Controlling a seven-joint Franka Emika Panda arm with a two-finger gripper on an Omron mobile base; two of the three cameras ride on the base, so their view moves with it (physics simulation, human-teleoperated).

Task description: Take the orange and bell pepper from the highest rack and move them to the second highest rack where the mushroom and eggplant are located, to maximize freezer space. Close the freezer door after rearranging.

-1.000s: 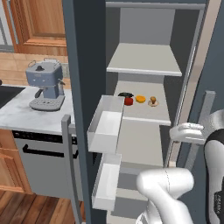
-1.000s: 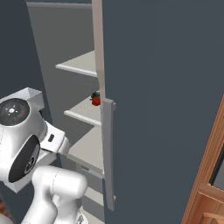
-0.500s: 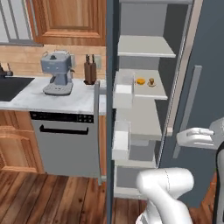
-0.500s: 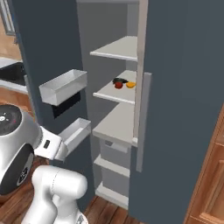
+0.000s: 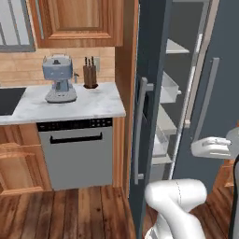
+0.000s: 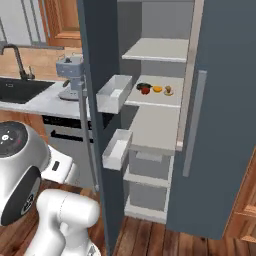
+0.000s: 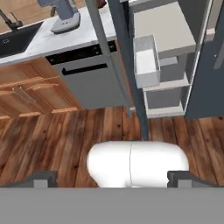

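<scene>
Standing ajar — freezer door [image 6: 95, 100], produce shelved.

Even, bright rendered light; soft shadows inside freezer [image 6: 150, 60]; slight blur, no glare.

coffee machine [image 5: 59, 84], knife block [image 5: 89, 74], dishwasher [image 5: 81, 151], sink [image 6: 17, 90]

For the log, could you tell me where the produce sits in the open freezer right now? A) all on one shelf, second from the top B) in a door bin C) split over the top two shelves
A: the orange, the bell pepper and the other items lie together on the second shelf, with the top shelf bare.
</scene>
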